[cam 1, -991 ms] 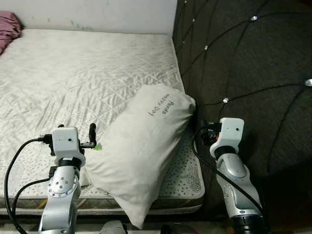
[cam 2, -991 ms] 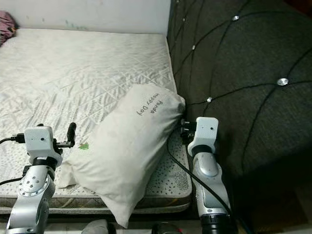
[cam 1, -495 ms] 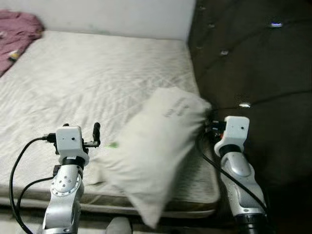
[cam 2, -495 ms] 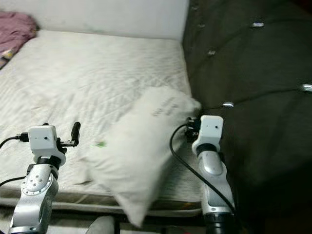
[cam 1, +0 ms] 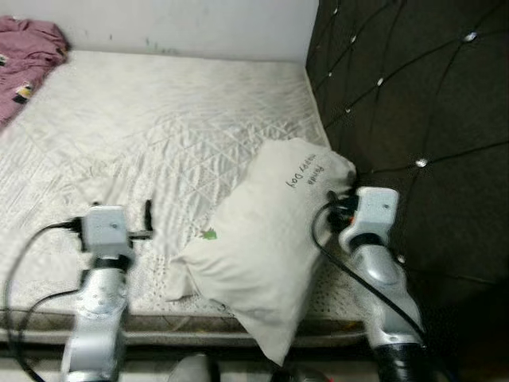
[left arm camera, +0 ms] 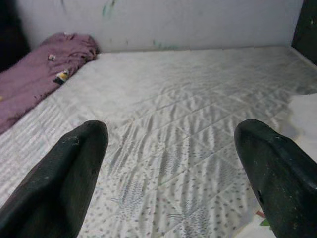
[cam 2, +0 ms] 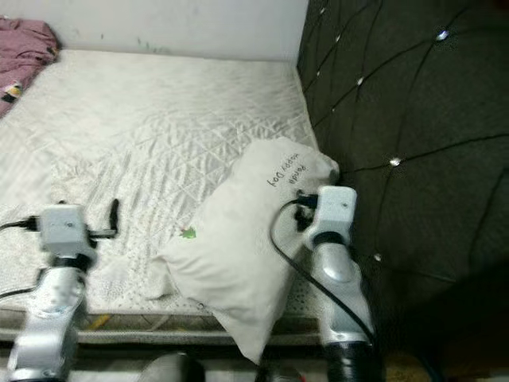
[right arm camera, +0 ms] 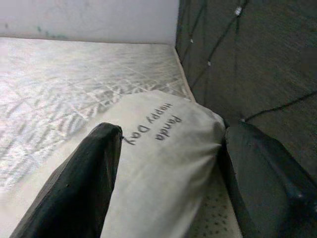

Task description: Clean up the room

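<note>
— So what differs from a second ago?
— The camera has swung left: more of the purple blanket [cam 1: 28, 60] shows at the mattress's far left corner. The pillow [cam 1: 266, 251] lies as before, at the mattress's [cam 1: 159, 127] right near corner, leaning toward the dark tufted headboard [cam 1: 413, 119], its lower end hanging over the front edge.
— Count them.
— One pillow, one blanket, two grippers.
— And the claws?
— The right gripper [right arm camera: 168, 183] is spread wide above the pillow's right edge, with nothing between its fingers. The left gripper [left arm camera: 173, 173] is just as wide, holding nothing, over bare mattress left of the pillow.
— Room to move?
— Open mattress stretches left and back to the white wall [cam 1: 191, 24]; the headboard closes the right side.
</note>
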You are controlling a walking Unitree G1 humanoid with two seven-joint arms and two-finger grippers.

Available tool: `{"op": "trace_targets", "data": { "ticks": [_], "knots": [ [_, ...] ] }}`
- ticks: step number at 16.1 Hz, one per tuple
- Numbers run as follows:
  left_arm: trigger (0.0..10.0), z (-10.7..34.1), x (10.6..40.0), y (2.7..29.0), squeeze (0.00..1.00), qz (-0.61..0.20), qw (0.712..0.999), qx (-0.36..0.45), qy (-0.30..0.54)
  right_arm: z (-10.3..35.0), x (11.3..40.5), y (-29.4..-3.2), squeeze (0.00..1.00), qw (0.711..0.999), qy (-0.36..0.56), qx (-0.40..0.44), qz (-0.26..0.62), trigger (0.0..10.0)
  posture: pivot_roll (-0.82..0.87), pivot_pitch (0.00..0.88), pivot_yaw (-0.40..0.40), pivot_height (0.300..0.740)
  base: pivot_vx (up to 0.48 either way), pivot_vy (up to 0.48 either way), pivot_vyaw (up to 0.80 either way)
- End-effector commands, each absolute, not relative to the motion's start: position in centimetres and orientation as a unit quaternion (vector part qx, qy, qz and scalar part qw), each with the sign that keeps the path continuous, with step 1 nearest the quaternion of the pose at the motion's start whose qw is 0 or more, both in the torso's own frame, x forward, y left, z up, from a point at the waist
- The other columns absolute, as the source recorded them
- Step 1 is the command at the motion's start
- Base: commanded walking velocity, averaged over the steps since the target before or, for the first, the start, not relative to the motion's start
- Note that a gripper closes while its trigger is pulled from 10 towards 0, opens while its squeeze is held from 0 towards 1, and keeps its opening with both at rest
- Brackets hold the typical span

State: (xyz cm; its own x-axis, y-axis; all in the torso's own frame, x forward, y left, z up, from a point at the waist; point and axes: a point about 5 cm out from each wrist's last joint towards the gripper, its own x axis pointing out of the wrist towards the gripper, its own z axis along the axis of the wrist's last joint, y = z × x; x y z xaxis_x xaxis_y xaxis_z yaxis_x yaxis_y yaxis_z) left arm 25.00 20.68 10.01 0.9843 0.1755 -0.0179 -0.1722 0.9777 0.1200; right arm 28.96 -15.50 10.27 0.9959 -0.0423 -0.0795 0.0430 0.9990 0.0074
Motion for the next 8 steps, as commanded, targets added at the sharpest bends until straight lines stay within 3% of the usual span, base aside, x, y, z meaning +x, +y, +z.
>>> {"op": "trace_targets", "data": {
  "ticks": [1, 5, 8],
  "knots": [
    [10.0, 10.38, 24.93, 20.44, 0.00, 0.063, 0.997, 0.042, -0.005, 10.69, 29.17, -15.85, 0.00, 0.999, 0.032, 0.005, -0.026, 10.0, 0.10, 0.075, -0.033, 0.740, 0.000, 0.000, 0.00],
    [10.0, 10.39, 24.96, 20.62, 0.00, 0.071, 0.996, 0.047, -0.008, 10.72, 29.23, -15.70, 0.00, 0.999, 0.030, 0.008, -0.025, 10.0, 0.10, 0.076, -0.030, 0.740, 0.000, 0.000, 0.00],
    [10.0, 10.43, 25.04, 20.57, 0.00, 0.075, 0.995, 0.060, -0.009, 10.77, 29.30, -15.54, 0.00, 0.999, 0.028, 0.010, -0.021, 10.0, 0.10, 0.078, -0.029, 0.708, 0.000, 0.000, 0.00]
  ]
}}
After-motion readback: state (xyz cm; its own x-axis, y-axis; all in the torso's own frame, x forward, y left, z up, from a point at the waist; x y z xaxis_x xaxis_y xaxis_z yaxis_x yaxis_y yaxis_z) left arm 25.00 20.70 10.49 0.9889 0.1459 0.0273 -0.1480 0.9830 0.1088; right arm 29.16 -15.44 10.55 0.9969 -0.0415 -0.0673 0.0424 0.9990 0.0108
